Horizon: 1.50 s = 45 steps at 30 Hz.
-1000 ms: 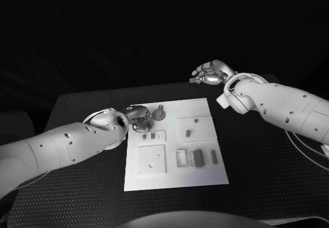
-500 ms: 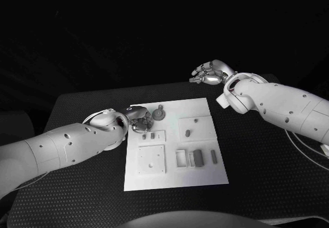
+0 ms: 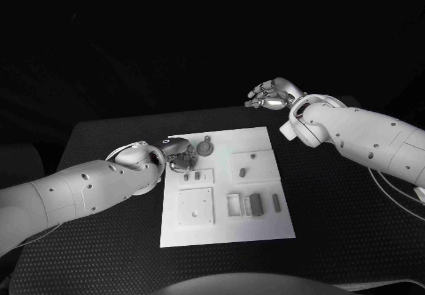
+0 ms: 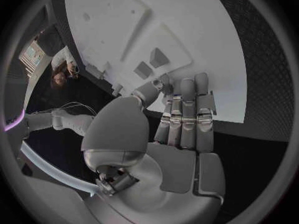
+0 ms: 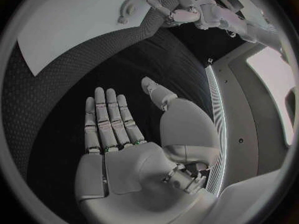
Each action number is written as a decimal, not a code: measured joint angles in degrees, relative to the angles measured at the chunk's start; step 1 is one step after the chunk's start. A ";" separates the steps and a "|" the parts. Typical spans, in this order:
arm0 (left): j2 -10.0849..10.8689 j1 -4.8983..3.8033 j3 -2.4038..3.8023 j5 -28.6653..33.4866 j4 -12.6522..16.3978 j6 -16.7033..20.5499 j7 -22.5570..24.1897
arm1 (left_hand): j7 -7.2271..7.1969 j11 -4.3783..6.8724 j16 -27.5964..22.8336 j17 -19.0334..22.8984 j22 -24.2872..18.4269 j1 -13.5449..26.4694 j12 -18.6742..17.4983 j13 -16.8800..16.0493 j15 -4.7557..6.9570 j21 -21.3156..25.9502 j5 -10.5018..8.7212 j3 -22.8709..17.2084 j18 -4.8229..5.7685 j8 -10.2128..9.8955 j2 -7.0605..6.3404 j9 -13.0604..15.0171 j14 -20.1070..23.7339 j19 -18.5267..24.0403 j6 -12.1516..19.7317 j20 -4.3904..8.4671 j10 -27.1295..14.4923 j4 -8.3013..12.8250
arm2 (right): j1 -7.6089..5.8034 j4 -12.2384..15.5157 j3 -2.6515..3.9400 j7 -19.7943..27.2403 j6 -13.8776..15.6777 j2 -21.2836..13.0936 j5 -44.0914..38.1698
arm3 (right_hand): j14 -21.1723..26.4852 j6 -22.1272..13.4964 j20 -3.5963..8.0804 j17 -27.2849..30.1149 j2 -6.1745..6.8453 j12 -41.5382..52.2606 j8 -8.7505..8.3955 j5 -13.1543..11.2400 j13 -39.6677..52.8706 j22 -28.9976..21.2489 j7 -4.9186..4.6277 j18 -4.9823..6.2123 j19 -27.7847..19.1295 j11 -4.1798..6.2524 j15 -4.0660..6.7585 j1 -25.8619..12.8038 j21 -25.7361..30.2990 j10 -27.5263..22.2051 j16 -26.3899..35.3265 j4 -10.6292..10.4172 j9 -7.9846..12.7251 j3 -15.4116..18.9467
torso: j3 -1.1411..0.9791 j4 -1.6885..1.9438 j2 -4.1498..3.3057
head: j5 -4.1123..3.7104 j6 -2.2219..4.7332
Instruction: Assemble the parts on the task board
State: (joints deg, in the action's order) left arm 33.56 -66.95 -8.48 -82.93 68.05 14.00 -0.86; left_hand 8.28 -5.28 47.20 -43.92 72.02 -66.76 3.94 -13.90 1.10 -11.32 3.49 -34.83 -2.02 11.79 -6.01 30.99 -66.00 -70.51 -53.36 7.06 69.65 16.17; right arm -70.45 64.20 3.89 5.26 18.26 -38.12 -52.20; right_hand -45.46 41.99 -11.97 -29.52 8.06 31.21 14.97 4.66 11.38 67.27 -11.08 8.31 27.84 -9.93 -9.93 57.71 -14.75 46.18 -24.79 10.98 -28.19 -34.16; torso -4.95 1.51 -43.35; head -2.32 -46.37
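The board (image 3: pixel 226 184) lies mid-table (image 3: pixel 106 141), its long axis running from the near edge to the far edge. Parts (image 3: pixel 255 204) sit on it; a dark bar near its right edge lies along that same axis, and a round part (image 3: pixel 206 148) lies by the far left corner. The left hand (image 3: pixel 180 153) hovers over the board's far left edge, fingers curled and together, holding nothing. The right hand (image 3: pixel 270 95) is raised past the table's far edge, fingers apart, empty.
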 measured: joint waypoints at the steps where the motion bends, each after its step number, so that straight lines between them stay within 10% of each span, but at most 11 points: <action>1: 0.08 0.00 0.00 0.05 0.00 0.01 0.01 | -0.17 0.06 0.00 -0.11 0.03 0.00 0.00 0.01 -0.02 0.00 0.00 0.00 -0.01 -0.22 0.00 -0.10 0.02 -0.02 0.42 -0.03 -0.07 0.00 | 0.00 0.00 0.00 0.00 0.00 -0.01 0.00 | 0.00 0.00 0.00 -0.03 0.00 0.00 0.00 0.00 -0.07 0.04 0.00 0.01 0.00 0.00 0.00 0.00 0.03 0.00 0.00 0.00 0.00 0.00 | 0.00 0.00 0.00 | -0.01 0.01; 19: 2.71 -0.09 0.33 0.52 -1.37 0.38 -0.06 | -0.62 -0.39 -0.62 -0.80 0.39 0.19 0.00 -0.07 -0.40 0.85 0.00 0.20 -0.20 -2.03 -1.17 -1.21 0.40 -0.33 5.28 -0.53 -2.09 -0.20 | 0.01 0.00 -0.01 -0.04 0.01 -0.16 -0.07 | 0.15 0.00 0.20 -0.24 0.23 0.00 0.21 0.00 -0.51 0.41 0.00 0.04 -0.20 0.00 -0.15 0.23 0.45 0.00 0.33 0.16 0.12 0.16 | 0.02 -0.01 0.02 | -0.17 0.20; 25: 4.60 -0.17 2.22 4.01 -3.69 0.46 -0.08 | 0.71 -0.89 -0.85 -1.25 0.65 -0.78 -0.02 0.09 -0.61 1.11 0.00 -0.35 -0.11 -0.51 -0.79 -0.71 0.61 -0.03 3.47 -0.82 -3.67 0.13 | 0.16 0.12 0.01 -0.07 -0.10 -0.60 -1.37 | -4.99 0.69 0.69 -2.24 -2.05 0.93 1.17 0.00 -0.94 1.24 -0.02 0.07 4.48 0.15 1.81 4.66 -0.58 1.59 -1.91 3.51 0.11 -0.90 | 0.03 0.00 0.02 | -0.04 0.86; 34: 8.02 -3.49 3.04 26.54 -5.42 1.97 2.91 | 1.69 -0.09 -2.74 -1.20 0.73 1.04 4.31 -1.94 -0.64 2.93 0.00 0.65 -0.21 1.41 -0.54 -0.09 2.42 1.63 1.85 -1.73 -1.40 -0.71 | 0.47 0.32 -0.25 -0.05 -4.20 -3.28 -15.25 | -13.12 4.62 1.02 -5.58 -3.08 -1.96 2.87 0.00 -2.60 1.26 0.20 3.68 13.47 2.49 5.67 6.57 -1.81 9.13 -4.68 4.88 -0.02 -2.09 | 0.15 0.09 0.24 | 0.65 2.21; 45: 10.57 -3.87 3.17 57.04 -4.06 0.97 9.88 | 0.92 -1.88 -9.77 2.12 -2.94 6.76 6.43 -3.02 -2.72 7.56 0.00 5.64 -0.23 3.68 1.33 0.13 7.48 7.59 2.51 -3.05 -6.51 0.21 | 2.93 5.40 -1.58 -0.92 -7.40 -5.75 -32.70 | -21.07 7.30 1.58 -9.73 -1.69 -9.31 3.51 0.00 -4.24 1.47 1.13 5.95 22.61 3.94 9.37 5.18 -2.80 17.18 -7.04 4.35 0.44 -2.35 | 0.65 0.12 0.82 | 0.98 3.71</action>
State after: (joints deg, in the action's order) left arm 44.13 -70.82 -5.31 -25.88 63.99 14.97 9.02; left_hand 9.20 -7.16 37.43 -41.80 69.08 -60.00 10.38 -16.91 -1.62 -3.76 3.49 -29.19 -2.24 15.47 -4.68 31.12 -58.52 -62.93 -50.84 4.01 63.14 16.37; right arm -67.52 69.60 2.30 4.34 10.86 -43.87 -84.90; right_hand -66.53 49.30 -10.39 -39.25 6.37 21.90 18.47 4.66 7.14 68.74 -9.95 14.26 50.45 -5.99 -0.56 62.89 -17.55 63.36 -31.82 15.34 -27.75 -36.51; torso -4.30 1.62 -42.53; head -1.33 -42.66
